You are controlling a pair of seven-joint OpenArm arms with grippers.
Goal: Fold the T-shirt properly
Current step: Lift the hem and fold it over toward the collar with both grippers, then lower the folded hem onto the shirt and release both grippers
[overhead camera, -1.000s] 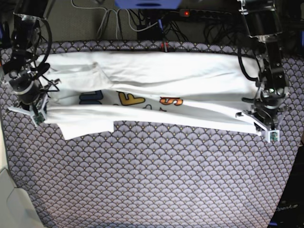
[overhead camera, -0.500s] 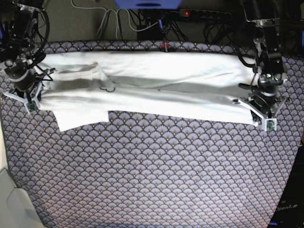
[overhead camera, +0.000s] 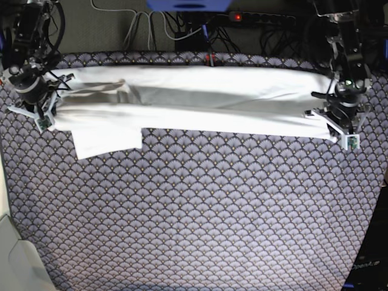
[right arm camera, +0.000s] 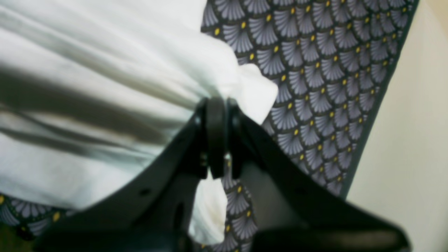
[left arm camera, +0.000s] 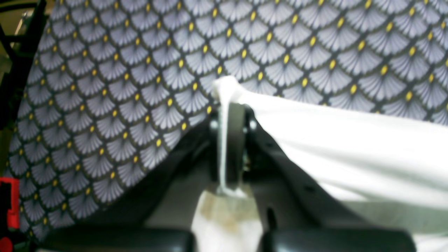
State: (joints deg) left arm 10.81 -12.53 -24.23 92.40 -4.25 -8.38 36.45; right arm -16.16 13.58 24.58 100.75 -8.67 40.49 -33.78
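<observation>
Since a second ago we have drawn the far edge toward us over the print, so no colour shows now. Our left gripper (left arm camera: 229,140) has its black jaws clenched on a thin pinch of cloth, a rounded nub poking out past the tips. Our right gripper (right arm camera: 217,136) likewise bites a gathered corner, soft creases fanning away from it. From both holds the large white cotton T-shirt (overhead camera: 200,100) stretches as a long narrow band across the near part of the table (overhead camera: 200,224), one squarish sleeve (overhead camera: 106,140) lying flat below its end by the right arm. We see the table covered in a dark cloth printed with grey fan scales and yellow dots. On our side of it lie tangled cables (overhead camera: 182,30) and a black power strip (overhead camera: 260,18).
</observation>
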